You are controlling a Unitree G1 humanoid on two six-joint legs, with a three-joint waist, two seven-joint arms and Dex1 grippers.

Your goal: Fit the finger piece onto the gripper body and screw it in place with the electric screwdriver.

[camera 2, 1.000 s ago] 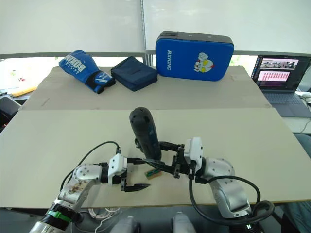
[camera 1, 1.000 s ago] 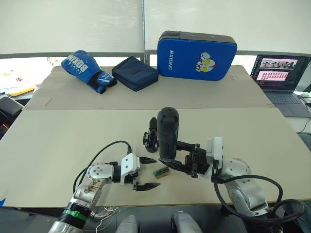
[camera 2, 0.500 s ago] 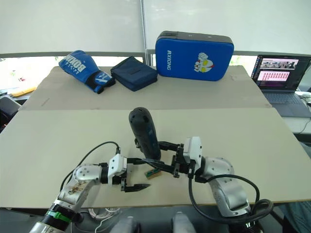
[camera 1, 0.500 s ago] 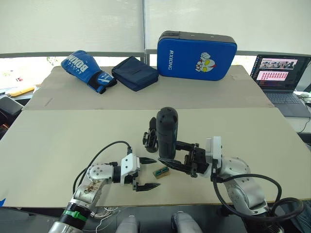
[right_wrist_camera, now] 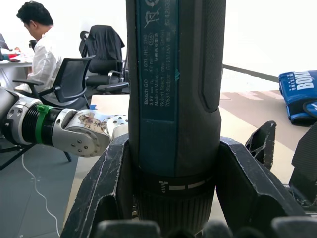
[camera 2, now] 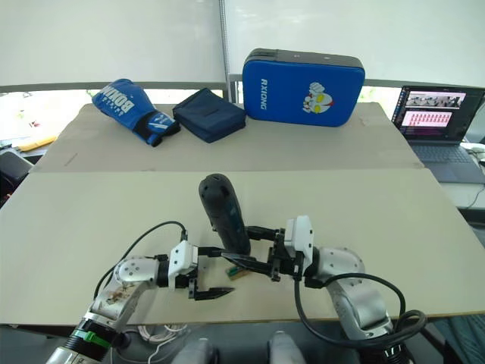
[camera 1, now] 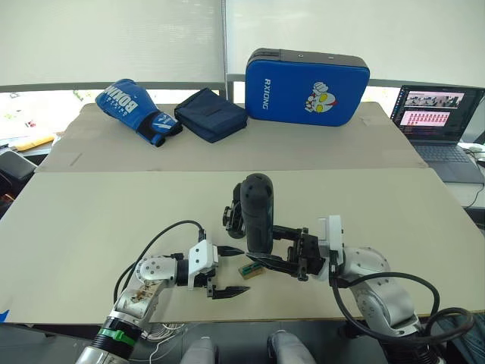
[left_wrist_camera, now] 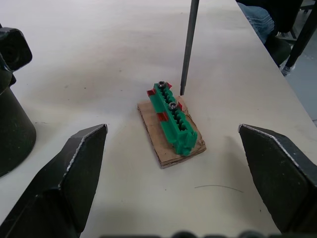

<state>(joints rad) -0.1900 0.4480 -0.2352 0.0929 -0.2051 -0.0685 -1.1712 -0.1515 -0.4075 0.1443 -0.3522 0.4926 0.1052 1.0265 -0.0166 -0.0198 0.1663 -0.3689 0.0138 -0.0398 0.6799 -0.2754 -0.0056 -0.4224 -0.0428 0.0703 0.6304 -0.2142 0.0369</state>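
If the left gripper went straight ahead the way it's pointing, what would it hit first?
Most likely the small green block on its tan card, which lies straight ahead of the open left gripper. The electric screwdriver's bit stands just beyond it.

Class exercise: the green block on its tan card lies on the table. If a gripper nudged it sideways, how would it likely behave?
The green block would probably slide rather than roll: its tan card lies flat on the table. It looks small and likely light, so a nudge could spin it. The two screws standing in it might topple out.
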